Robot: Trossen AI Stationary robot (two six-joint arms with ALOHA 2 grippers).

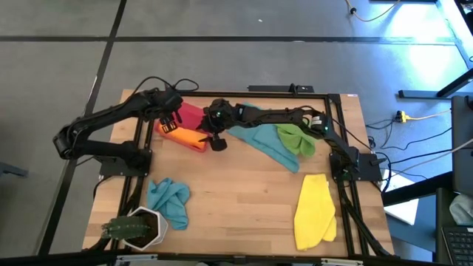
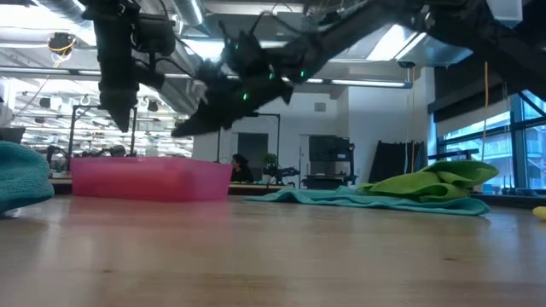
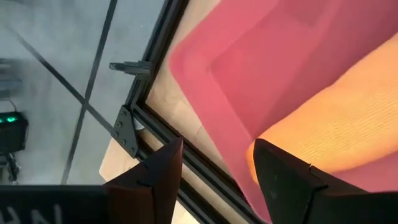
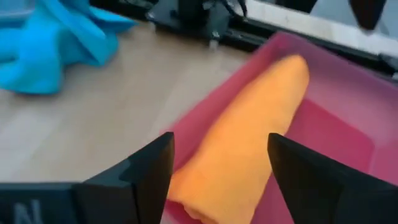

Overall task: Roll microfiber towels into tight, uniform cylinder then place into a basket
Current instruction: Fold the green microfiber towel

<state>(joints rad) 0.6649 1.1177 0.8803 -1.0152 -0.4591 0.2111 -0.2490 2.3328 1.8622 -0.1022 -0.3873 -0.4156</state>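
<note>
Orange towel (image 4: 242,137): rolled into a cylinder, lying inside the basket (image 4: 336,124), both ends within the rim.
Basket: shallow, red, at about 11 o'clock on the table (image 1: 244,199), close against the far-left frame rail.
Left gripper (image 1: 171,117): above the basket's 9 o'clock edge; fingers (image 3: 283,180) spread, nothing between them, one finger over the towel's end, the other over the dark rail; contact with the towel not clear from this angle.
Right gripper (image 1: 216,139): at the roll's 3 o'clock end, just off the basket; fingers (image 4: 149,171) spread wide to either side of the roll's end, nothing pinched.
Teal towel (image 1: 266,144): spread loosely flat, from table centre toward 1 o'clock, under the right arm.
Green towel (image 1: 297,138): crumpled, resting on the teal towel's 3 o'clock end.
Second teal towel (image 1: 168,201): bunched, at about 8 o'clock on the table.
Yellow towel (image 1: 314,210): folded lengthwise, at about 4 o'clock, well apart from the basket.
White hexagonal pot (image 1: 137,227): plant inside, at the 7 o'clock corner, just beside the second teal towel.
</note>
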